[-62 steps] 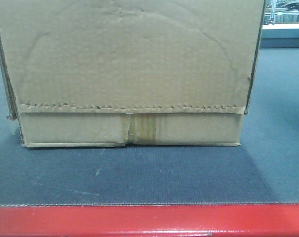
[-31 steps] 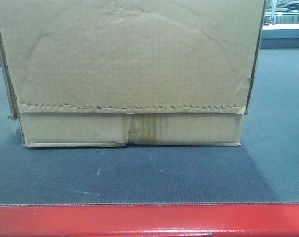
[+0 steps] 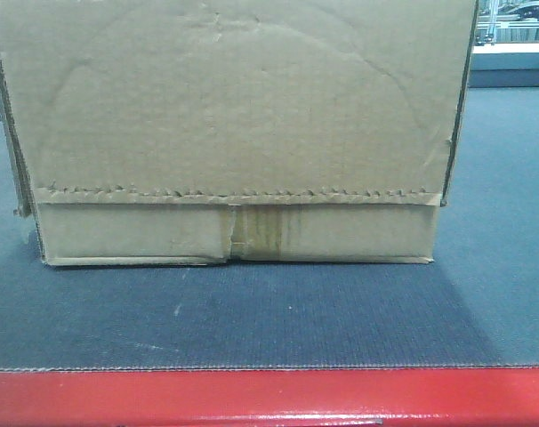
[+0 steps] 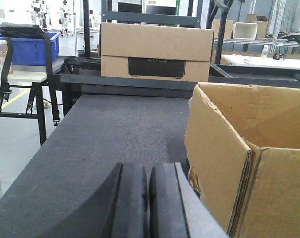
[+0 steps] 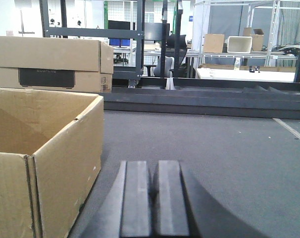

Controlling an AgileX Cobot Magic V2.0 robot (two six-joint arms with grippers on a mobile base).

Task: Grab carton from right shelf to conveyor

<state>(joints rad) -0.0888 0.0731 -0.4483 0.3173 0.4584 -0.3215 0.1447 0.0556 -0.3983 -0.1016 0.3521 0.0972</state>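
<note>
The brown carton [image 3: 234, 133] rests on the dark grey conveyor belt [image 3: 252, 311], behind its red front edge [image 3: 269, 396]. Its serrated flap edge and stained centre tape face the front camera. The carton is open-topped in the wrist views [image 4: 249, 148] [image 5: 36, 144]. My left gripper [image 4: 149, 171] is shut and empty, just left of the carton's left wall, over the belt. My right gripper [image 5: 154, 168] is shut and empty, just right of the carton's right wall. Neither gripper touches the carton. The right shelf is out of view.
A second closed cardboard box [image 4: 156, 52] stands at the belt's far end, also in the right wrist view [image 5: 53, 62]. A blue bin [image 4: 26, 47] sits on a table to the left. Dark frame uprights [image 5: 140, 39] and benches stand behind.
</note>
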